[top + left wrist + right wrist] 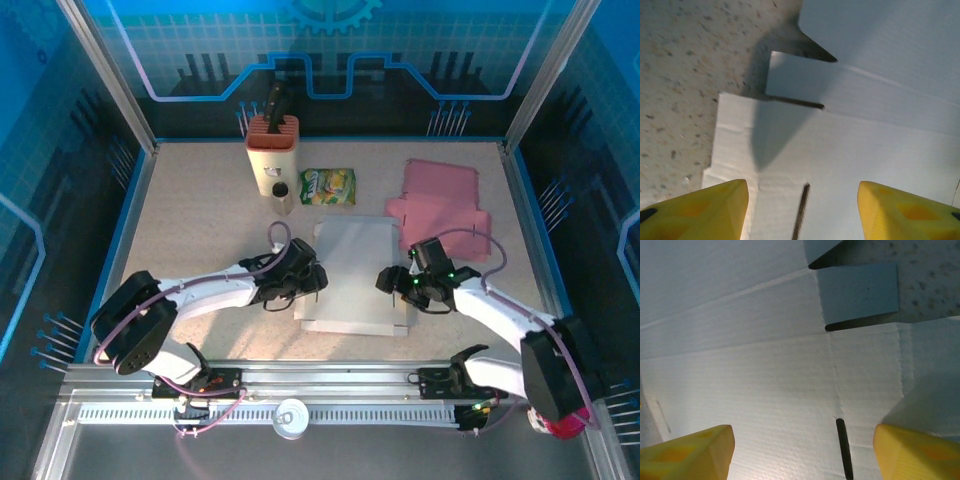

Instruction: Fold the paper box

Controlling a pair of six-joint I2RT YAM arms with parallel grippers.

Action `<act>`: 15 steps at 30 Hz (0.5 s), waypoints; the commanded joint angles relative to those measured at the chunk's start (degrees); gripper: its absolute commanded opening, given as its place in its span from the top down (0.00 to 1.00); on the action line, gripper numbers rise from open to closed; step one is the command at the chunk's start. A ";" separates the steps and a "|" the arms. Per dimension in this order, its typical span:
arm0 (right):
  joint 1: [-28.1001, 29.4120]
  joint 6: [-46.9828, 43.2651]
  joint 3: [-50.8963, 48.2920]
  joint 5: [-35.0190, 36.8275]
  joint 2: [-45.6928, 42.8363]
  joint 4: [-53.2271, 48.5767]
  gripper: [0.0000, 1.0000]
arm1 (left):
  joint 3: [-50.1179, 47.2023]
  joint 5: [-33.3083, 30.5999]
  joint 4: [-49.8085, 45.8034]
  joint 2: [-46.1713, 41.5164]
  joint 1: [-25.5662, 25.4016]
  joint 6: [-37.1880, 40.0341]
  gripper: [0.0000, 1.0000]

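Two grippers, left gripper (318, 281) and right gripper (388, 281), hover with yellow wedge jaws spread wide, holding nothing, over opposite side edges of the paper box (356, 258). White corrugated sheet, flat and unfolded, with creases, slits and flaps, near the speckled table's (200, 225) front edge, centre.

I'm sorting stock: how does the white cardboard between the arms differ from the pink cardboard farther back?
Colour: the white cardboard is white, the pink cardboard pink. Place: the white one lies centre front; the pink one lies farther back, on the right. Both are notched blanks with flaps.
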 commanded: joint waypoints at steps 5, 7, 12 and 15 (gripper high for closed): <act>-1.39 -4.62 11.71 -6.04 14.07 6.85 0.29 | -3.84 2.57 2.13 -1.47 2.50 0.65 0.40; -1.62 -5.65 15.23 -6.27 17.44 5.28 0.33 | -4.50 3.11 2.65 -1.05 2.78 0.46 0.40; -0.70 -4.15 13.12 3.13 7.37 1.06 0.33 | -6.02 4.76 5.16 -0.61 2.80 -0.22 0.41; 0.20 -1.79 9.21 8.60 -2.73 -2.48 0.32 | -6.40 5.21 6.27 -0.14 2.69 -0.63 0.43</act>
